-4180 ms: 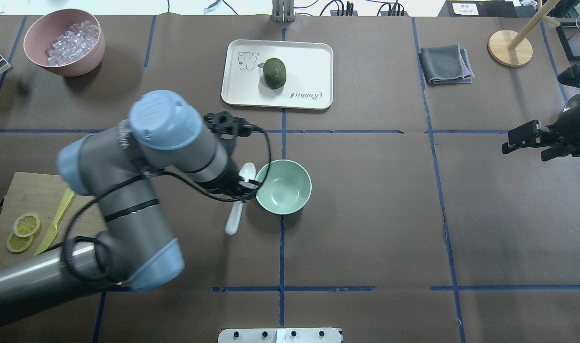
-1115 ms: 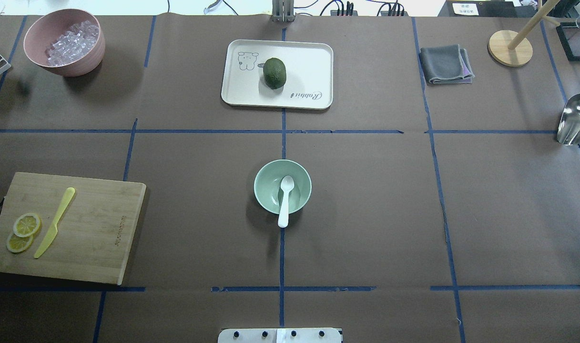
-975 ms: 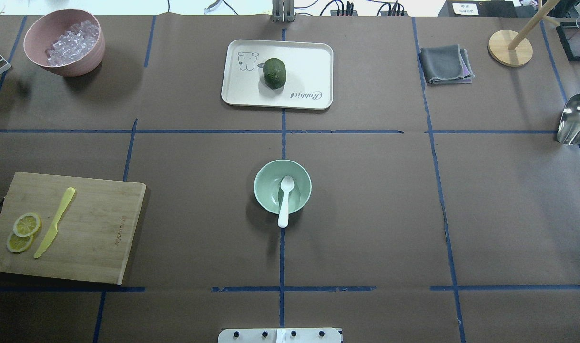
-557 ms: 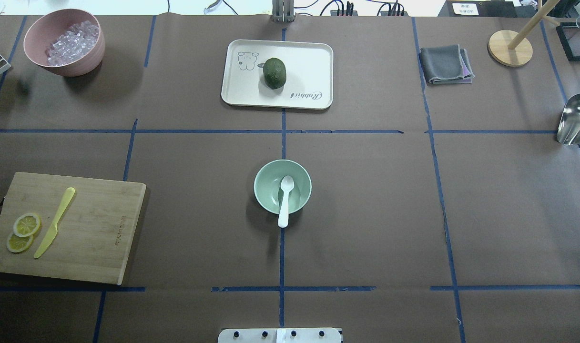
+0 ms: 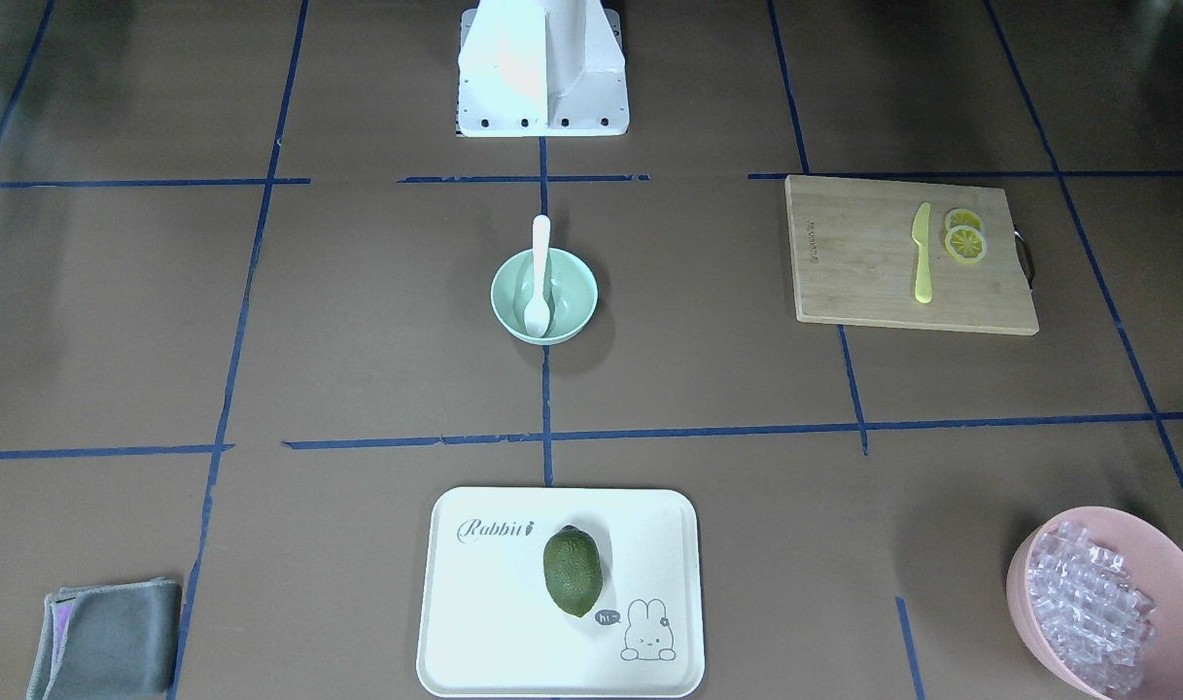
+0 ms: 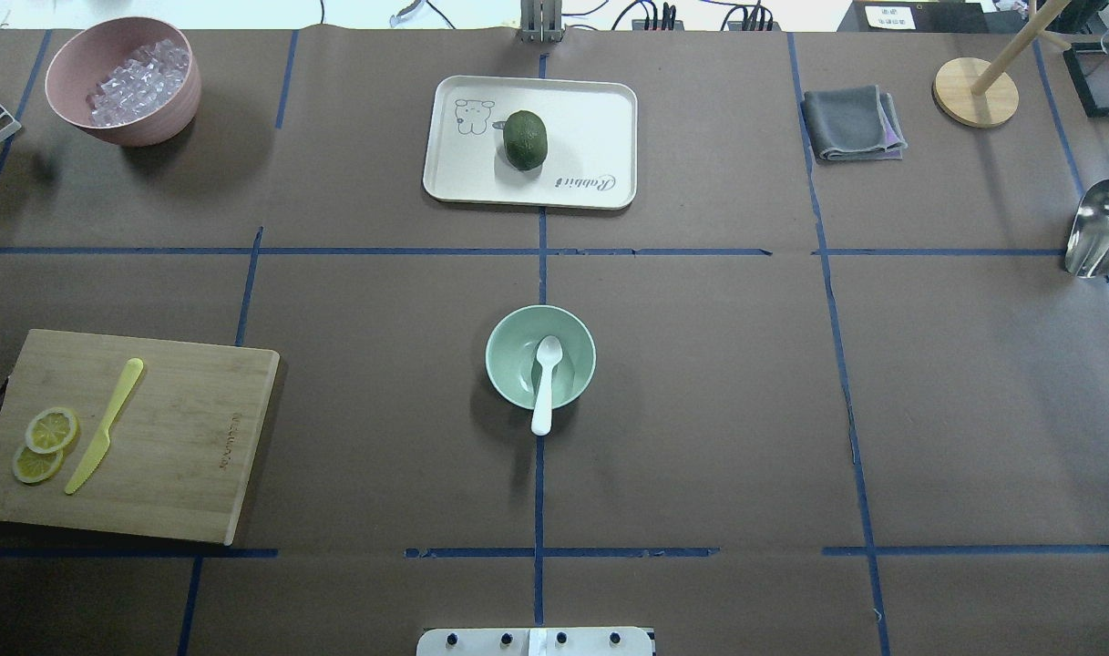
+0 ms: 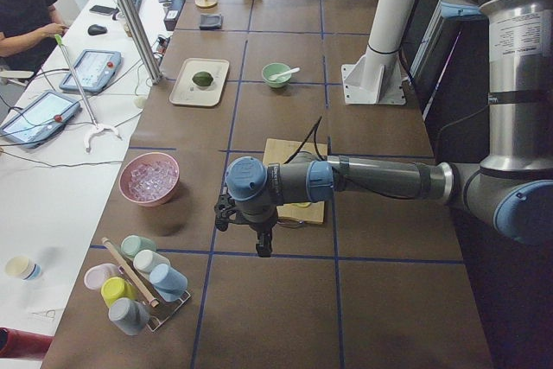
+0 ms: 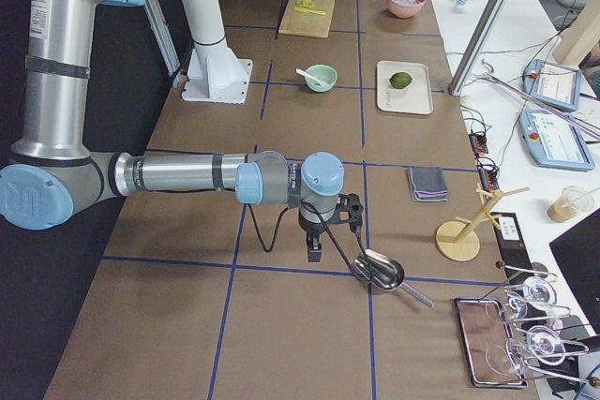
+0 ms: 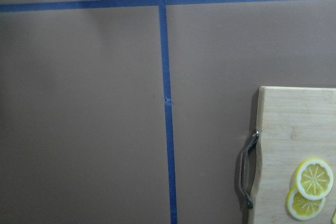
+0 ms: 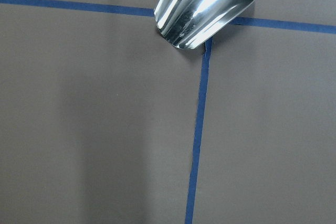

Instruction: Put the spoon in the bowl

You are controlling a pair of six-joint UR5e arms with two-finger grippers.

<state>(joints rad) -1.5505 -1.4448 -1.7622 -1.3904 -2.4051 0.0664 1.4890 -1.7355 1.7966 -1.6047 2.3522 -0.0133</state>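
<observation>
The white spoon (image 6: 545, 383) lies in the mint-green bowl (image 6: 516, 363) at the table's middle, head inside, handle over the near rim. Both also show in the front view, spoon (image 5: 539, 277) and bowl (image 5: 574, 297). My left gripper (image 7: 259, 238) shows only in the exterior left view, well above the table near the cutting board's end, far from the bowl. My right gripper (image 8: 315, 250) shows only in the exterior right view, beside a metal scoop. Both grippers are open.
A wooden cutting board (image 6: 180, 437) with a yellow knife (image 6: 106, 424) and lemon slices (image 6: 44, 444) lies at left. A pink bowl of cubes (image 6: 121, 82), a tray (image 6: 590, 128) with a green fruit, a grey cloth (image 6: 850, 123) and a metal scoop (image 6: 1101, 228) stand around.
About four seconds ago my left gripper was at the spoon beside the bowl. Now the spoon rests in the bowl and both arms are out of the overhead view. Nothing moved in the last second.
</observation>
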